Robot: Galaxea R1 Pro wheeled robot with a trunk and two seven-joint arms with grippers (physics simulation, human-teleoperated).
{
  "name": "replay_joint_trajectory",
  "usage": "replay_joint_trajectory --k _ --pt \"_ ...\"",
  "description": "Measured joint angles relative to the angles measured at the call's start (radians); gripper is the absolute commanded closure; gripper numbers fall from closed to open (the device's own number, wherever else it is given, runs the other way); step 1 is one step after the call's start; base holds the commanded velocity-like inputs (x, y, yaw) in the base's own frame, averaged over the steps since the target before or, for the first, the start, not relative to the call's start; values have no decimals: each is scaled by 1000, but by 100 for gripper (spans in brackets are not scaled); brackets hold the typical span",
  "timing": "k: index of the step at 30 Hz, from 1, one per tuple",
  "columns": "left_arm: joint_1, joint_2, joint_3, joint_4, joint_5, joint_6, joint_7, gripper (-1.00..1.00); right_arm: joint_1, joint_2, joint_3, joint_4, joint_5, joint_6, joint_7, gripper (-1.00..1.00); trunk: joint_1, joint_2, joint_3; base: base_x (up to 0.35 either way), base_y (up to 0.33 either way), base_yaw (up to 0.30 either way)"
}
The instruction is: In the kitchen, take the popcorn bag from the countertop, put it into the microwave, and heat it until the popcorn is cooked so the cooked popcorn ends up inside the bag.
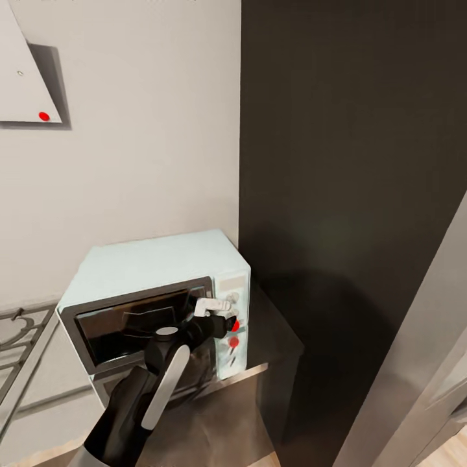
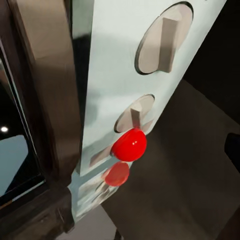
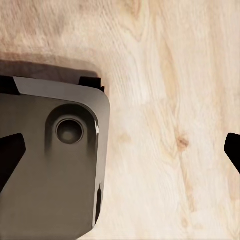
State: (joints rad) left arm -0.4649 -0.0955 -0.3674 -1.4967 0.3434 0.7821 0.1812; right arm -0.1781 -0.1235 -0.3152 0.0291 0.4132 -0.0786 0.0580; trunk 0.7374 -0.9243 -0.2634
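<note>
I have the left gripper (image 1: 209, 308) up against the microwave's (image 1: 152, 269) white control panel (image 1: 231, 324), because the door looks shut and the red button (image 2: 128, 144) just ahead of the fingertips is probably what starts heating. Whether the fingers are spread or pressed together I cannot tell — the head view is too small. Two knobs (image 2: 165, 39) sit just beyond the button. Beside the fingers, the dark door frame; below, the countertop (image 1: 220, 415). The popcorn bag is presumably inside — the glass hides it.
</note>
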Motion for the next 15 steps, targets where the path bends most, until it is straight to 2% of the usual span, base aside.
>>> replay_joint_trajectory --k 1,3,4,11,13,15 --pt "0 -1 3 -1 2 -6 17 -100 0 0 0 0 0 0 0 -100 0 0 0 -234 0 0" --pt "-1 -2 5 -6 -33 -2 62 -100 0 0 0 0 0 0 0 -100 1 0 0 -300 0 0" --pt "-1 -2 4 -9 -33 -1 81 -100 0 0 0 0 0 0 0 -100 1 0 0 -326 0 0" --pt "-1 -10 2 -12 -31 0 96 -100 0 0 0 0 0 -2 -1 -100 1 0 0 -335 0 0" --pt "-1 -14 -21 -12 -31 1 102 -100 0 0 0 0 0 -1 -1 -100 1 0 0 -336 0 0" --pt "-1 -21 -79 -11 -31 1 150 -100 0 0 0 0 0 -1 -1 -100 1 0 0 -336 0 0"
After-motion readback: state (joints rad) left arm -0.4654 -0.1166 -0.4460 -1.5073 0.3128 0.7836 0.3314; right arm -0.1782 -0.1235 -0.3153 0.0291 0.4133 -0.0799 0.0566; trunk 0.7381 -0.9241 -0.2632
